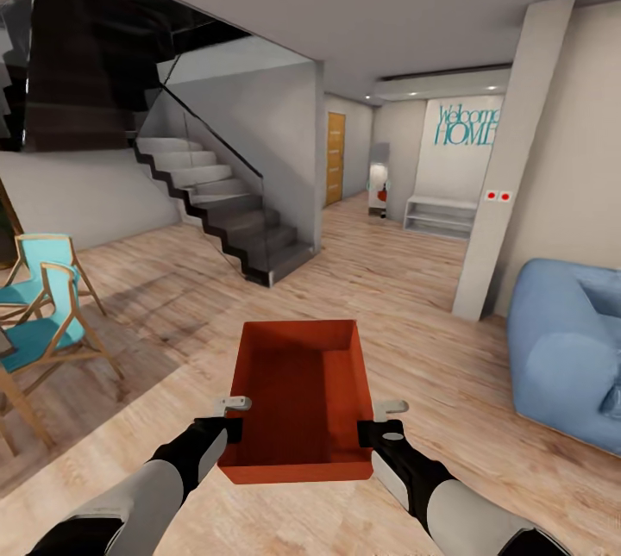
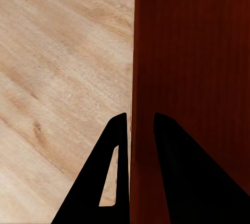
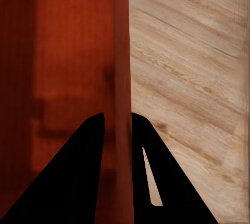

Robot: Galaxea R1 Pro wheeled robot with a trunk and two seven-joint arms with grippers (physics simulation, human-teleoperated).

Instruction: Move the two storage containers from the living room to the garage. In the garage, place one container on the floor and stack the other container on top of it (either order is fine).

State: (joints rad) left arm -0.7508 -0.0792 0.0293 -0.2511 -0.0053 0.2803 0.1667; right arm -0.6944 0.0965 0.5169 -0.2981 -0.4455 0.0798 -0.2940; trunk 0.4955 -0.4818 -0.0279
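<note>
Light wood planks (image 1: 405, 280) run ahead through the living room, past a staircase (image 1: 224, 203) on the left and a blue sofa (image 1: 569, 349) on the right, toward a wooden door (image 1: 335, 158) down the hall. One orange-red bin (image 1: 302, 401) hangs low in front of the robot, carried off the floor. The left gripper (image 2: 136, 130) pinches its left wall; the right gripper (image 3: 117, 125) pinches its right wall. Both grips sit near the near end of thin walls, so the far end could sag or slip if the base jolts or the arms drift apart. Turning near the stairs or the white pillar (image 1: 509, 168) risks a knock.
</note>
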